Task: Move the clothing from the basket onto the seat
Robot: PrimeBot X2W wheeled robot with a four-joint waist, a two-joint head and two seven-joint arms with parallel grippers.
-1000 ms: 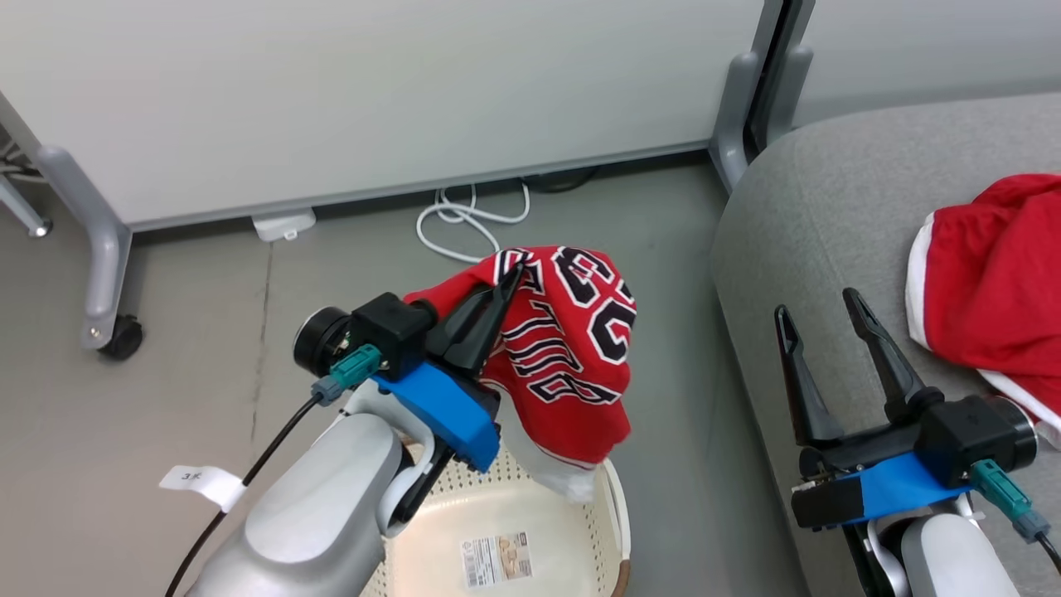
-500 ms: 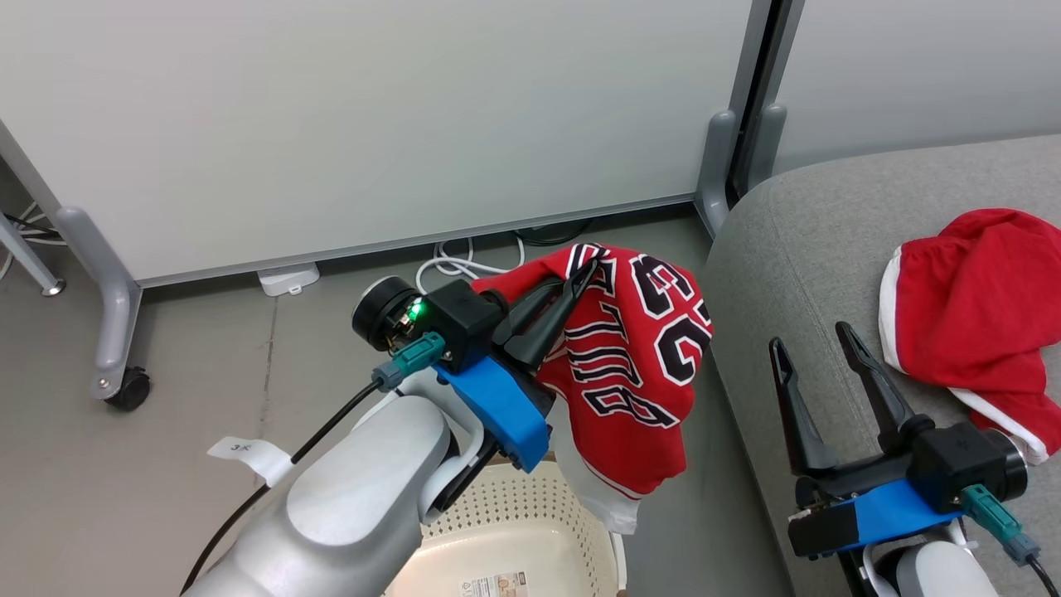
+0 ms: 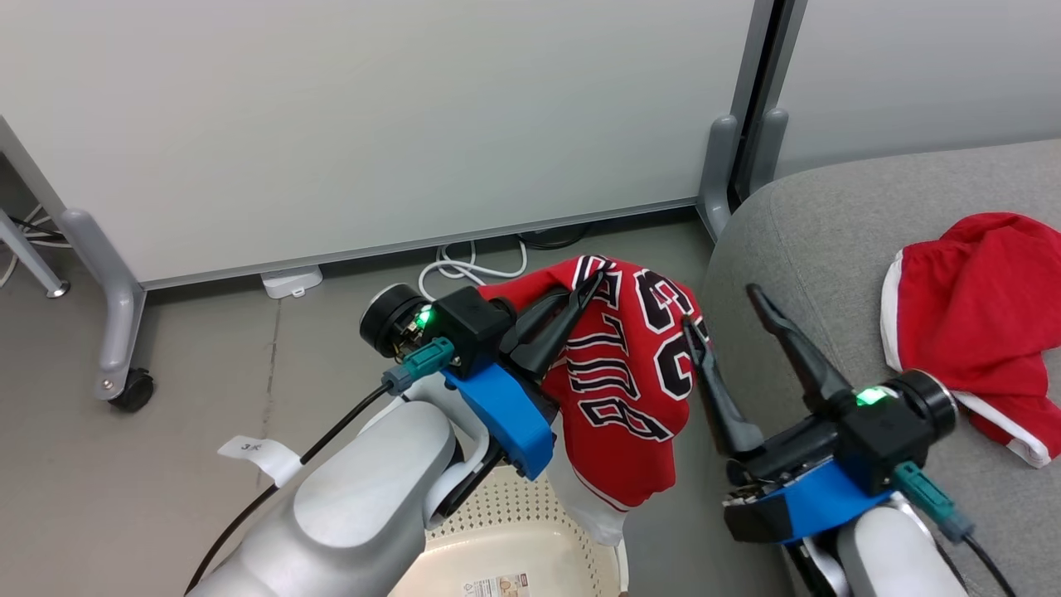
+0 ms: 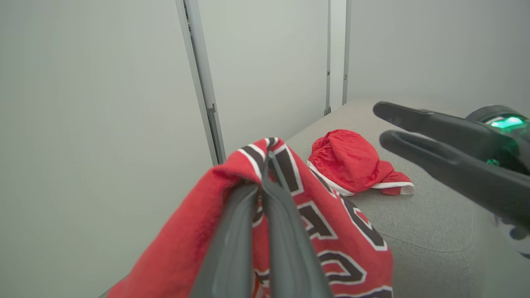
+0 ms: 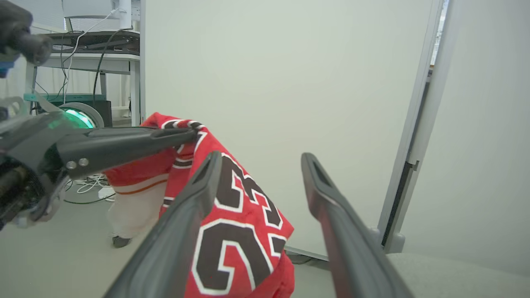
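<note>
Head view: my left tool [image 3: 595,282] is pressed together on a top fold of the jersey [image 3: 630,390]. The jersey hangs free in the air, lettering facing the camera, its lower hem above the basket [image 3: 497,506] rim and the grey floor [image 3: 166,414], between the basket and the seat [image 3: 829,224]. No clothing shows in the part of the basket I can see. My right tool [image 3: 721,308] is spread wide and holds nothing, one finger just beside the jersey's edge; I can't tell whether it touches. The plain red piece [image 3: 970,307] already lies on the seat, well apart from the jersey.

Left wrist view: my two fingers are closed tight with red cloth pinched at the tips, and the jersey [image 4: 339,231] drapes down both sides. Beyond it are the seat [image 4: 430,231] and the plain red piece [image 4: 352,161]. The right tool [image 4: 380,123] comes in from the right, spread.

Right wrist view: my right tool [image 5: 261,159] is open and nothing is between the fingers. The jersey [image 5: 236,231] hangs behind the left finger, held from the left by the left tool [image 5: 192,134].

Step, as I judge it: the carry of the second garment, lifted but not yet over the seat. The next move calls for passing the jersey from the left tool to the right. The right tool should close on the hanging cloth before the left one opens.
</note>
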